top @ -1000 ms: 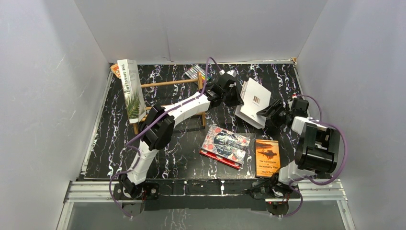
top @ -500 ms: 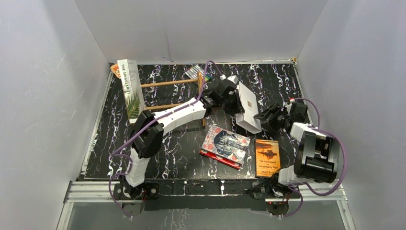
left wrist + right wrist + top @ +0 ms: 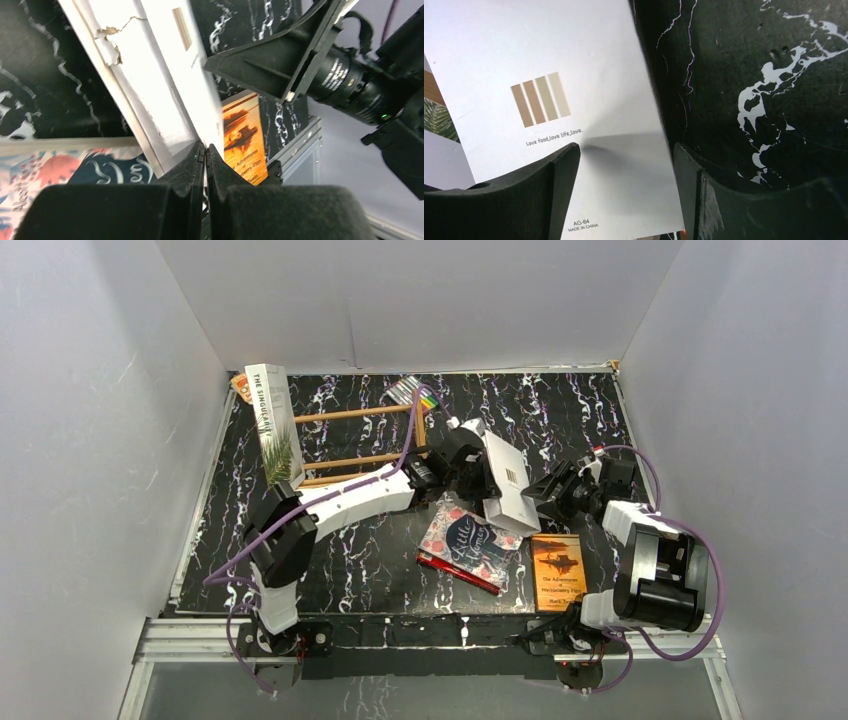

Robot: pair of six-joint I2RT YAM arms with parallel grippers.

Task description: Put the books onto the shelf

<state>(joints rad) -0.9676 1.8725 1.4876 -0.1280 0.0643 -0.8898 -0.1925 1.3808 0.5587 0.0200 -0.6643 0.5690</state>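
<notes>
I see the black marbled mat (image 3: 600, 410) with the shelf (image 3: 352, 414) at its far left, and the palm-leaf book (image 3: 272, 425) standing at the shelf's left end. The plain white book (image 3: 505, 485) is tilted up mid-table, right of the shelf, over the patterned books (image 3: 470, 543). The orange book (image 3: 558, 570) lies flat beside those. My left gripper (image 3: 205, 150) is pressed together on the white book's cover edge. My right gripper (image 3: 624, 165) is spread, with the white cover facing it close by; I cannot tell if they touch

High rear view looking down, both wrist views close on white book (image 3: 574, 60) (image 3: 165, 90)
</notes>
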